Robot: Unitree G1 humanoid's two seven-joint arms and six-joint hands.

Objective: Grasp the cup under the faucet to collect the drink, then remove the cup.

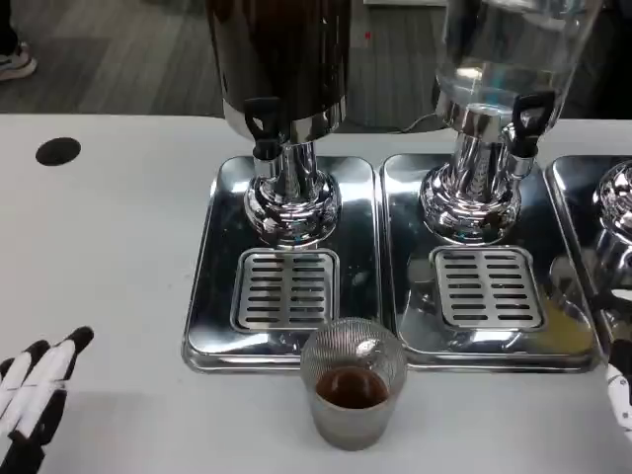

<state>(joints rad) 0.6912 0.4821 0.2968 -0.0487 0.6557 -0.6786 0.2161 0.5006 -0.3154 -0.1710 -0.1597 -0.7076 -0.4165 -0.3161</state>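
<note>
A ribbed clear glass cup (353, 383) with a little dark drink in it stands upright on the white table, just in front of the left drip tray (212, 286). The dark drink dispenser (281, 59) rises behind that tray, its black faucet lever (264, 123) above the slotted grate (285, 288). My left hand (32, 395) lies at the lower left edge, fingers stretched out and close together, holding nothing, well left of the cup. A sliver of my right hand (622, 380) shows at the right edge; how its fingers lie is cut off.
A second dispenser (504, 59) with clear liquid stands on its own chrome tray (420, 326) to the right, and part of a third (617, 207) at the right edge. A black round hole (57, 151) marks the table at the far left. Open table lies between my left hand and the cup.
</note>
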